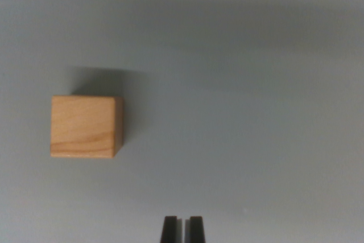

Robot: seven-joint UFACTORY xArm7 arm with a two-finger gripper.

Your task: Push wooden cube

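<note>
A light wooden cube (pixel 85 127) rests on a plain grey surface (pixel 244 112) in the wrist view's left half. My gripper (pixel 182 220) shows only as two dark fingertips at the bottom edge, pressed close with a thin slit between them and nothing held. The cube lies up and to the left of the fingertips, well apart from them. A soft shadow falls behind the cube, towards the top of the picture.
</note>
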